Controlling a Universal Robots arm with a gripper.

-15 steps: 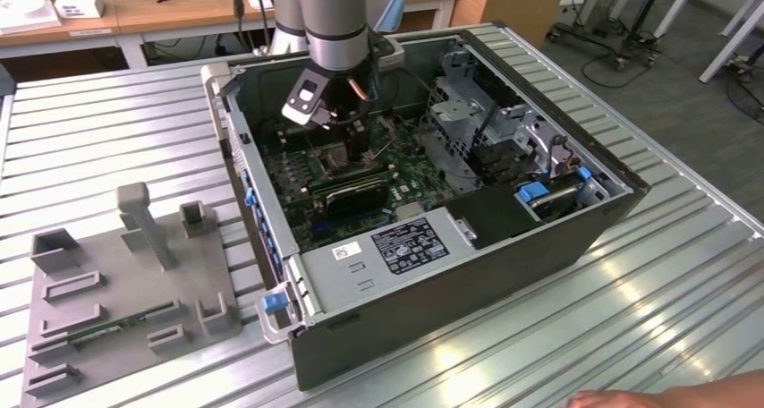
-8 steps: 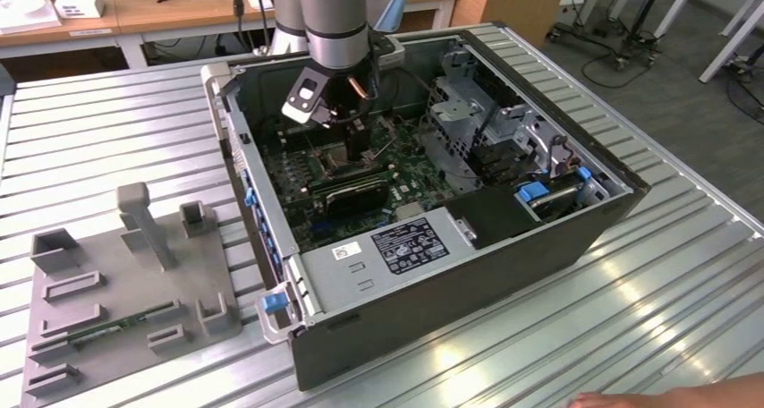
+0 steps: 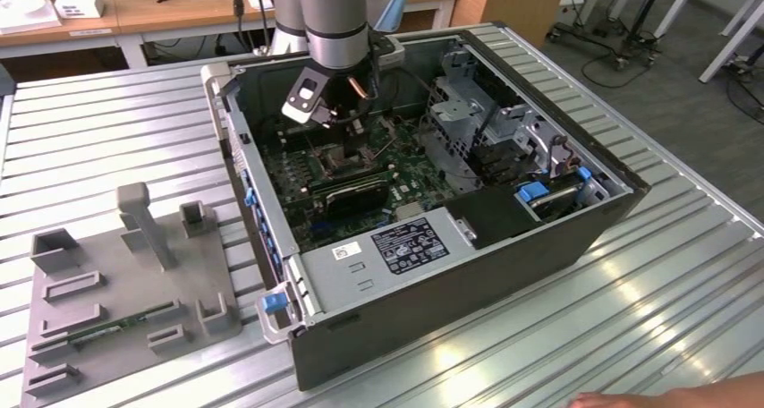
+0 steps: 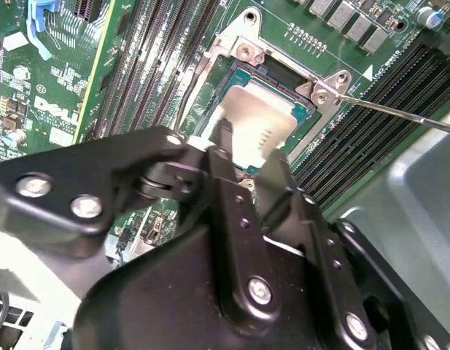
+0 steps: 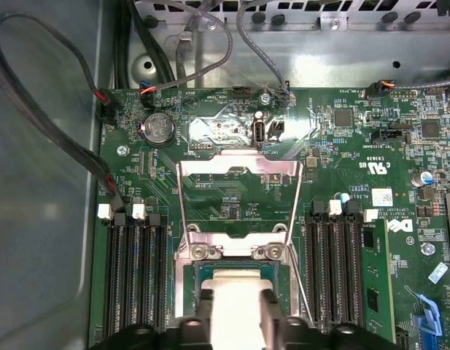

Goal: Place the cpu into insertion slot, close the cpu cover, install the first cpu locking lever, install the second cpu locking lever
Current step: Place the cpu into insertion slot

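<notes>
The tool [image 5: 237, 310] sits low over the board. Its two black fingers [image 5: 206, 306] are narrowed onto opposite edges of the cpu [image 5: 235, 288], and no gap shows between finger and chip in the first wrist view. The cpu lies flat within the insertion slot [image 4: 283, 73], its pale metal top square to the slot's rim, with a thin dark margin showing along the uncovered sides.

Just beyond the slot, the cpu cover [image 5: 239, 166] is swung fully back on its hinge, so the room above the chip is open. A thin lever rod [image 4: 392, 111] stands clear of the slot on one side, angled outward. A second lever rod [image 5: 182, 204] runs along the cover's other edge.

Banks of memory slots [image 5: 133, 277] flank the slot closely on both sides. Farther off, loose cables [image 5: 35, 109] trail along the case wall.

In the exterior view the open computer case [image 3: 257, 202] rests on the slatted metal desk [image 3: 120, 131]. A grey fixture tray [image 3: 120, 292] lies well apart towards the exterior view's left.
</notes>
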